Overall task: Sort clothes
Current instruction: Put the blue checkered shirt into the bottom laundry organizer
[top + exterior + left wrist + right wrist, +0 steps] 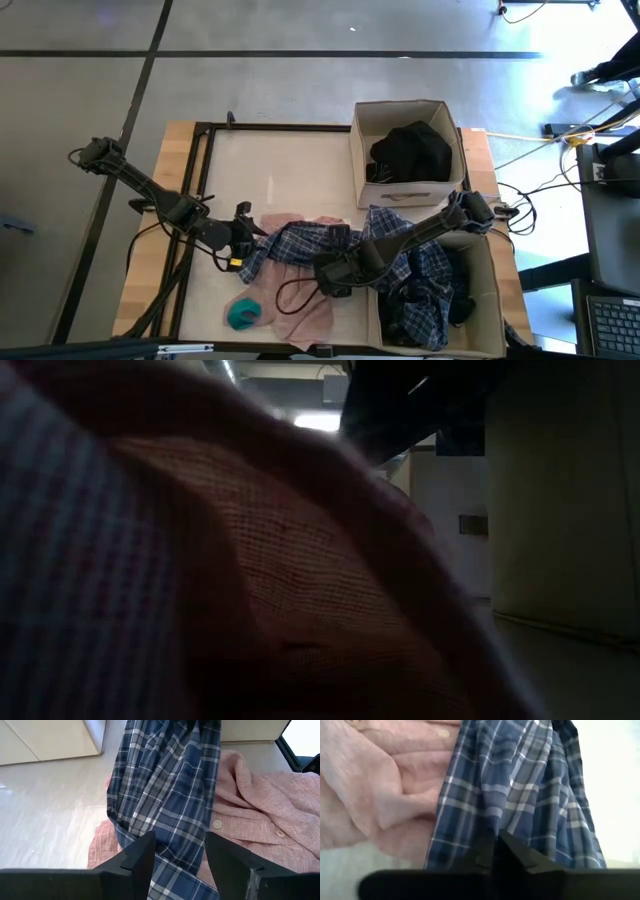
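1. The right gripper [496, 851] has its two fingers pinched together on the plaid shirt [300, 243], near the middle of the table [290, 165].
2. The left gripper [177, 857] has its fingers partly open, with nothing held. One end of the plaid shirt lies right between and under them.
3. The plaid shirt stretches across the table and over the wall of the near box [492, 300] on the right side.
4. The pink shirt [305, 300] lies flat under the plaid shirt and touches it. Its small buttons [216, 824] show in the left wrist view.
5. The small teal piece [243, 314] sits on the edge of the pink shirt, at the near edge of the table.
6. The black clothes [412, 152] lie inside the far box [404, 190].
7. In the low view, pink cloth fills most of the picture, so little else can be told there
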Robot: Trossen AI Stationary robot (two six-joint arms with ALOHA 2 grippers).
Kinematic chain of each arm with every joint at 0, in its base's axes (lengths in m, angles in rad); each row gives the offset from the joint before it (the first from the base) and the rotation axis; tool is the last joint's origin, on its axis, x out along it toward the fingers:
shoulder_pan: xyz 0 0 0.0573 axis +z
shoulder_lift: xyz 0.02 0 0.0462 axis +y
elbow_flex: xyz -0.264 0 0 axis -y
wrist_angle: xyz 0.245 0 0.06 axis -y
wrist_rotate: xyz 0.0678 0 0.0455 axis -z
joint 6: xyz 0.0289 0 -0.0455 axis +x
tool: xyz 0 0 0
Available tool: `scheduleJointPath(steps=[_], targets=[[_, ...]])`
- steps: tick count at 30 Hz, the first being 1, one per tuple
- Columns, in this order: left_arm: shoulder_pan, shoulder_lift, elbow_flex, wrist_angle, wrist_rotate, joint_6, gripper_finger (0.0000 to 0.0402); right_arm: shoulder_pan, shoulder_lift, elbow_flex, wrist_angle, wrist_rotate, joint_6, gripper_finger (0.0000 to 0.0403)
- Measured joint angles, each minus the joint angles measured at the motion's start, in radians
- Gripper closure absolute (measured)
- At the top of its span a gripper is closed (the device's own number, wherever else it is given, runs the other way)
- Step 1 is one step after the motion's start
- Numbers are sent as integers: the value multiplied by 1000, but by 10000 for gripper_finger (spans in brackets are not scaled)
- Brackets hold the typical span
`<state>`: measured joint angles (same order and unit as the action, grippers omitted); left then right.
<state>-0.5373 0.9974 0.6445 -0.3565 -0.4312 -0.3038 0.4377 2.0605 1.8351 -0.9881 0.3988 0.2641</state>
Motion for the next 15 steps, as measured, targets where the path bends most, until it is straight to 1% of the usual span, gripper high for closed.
scheduleJointPath(steps=[2,5,7,10,15], targets=[[0,0,0,0,0,6,237,0,0,0,-21,10,-6,394],[0,0,0,0,0,17,237,2,-4,0,-42,74,-2,384],[0,0,0,0,-9,16,237,13,-17,5,-60,125,2,385],[0,0,0,1,-25,16,237,34,-32,43,-89,215,5,397],[0,0,0,2,-28,15,237,80,-58,134,-185,336,40,391]])
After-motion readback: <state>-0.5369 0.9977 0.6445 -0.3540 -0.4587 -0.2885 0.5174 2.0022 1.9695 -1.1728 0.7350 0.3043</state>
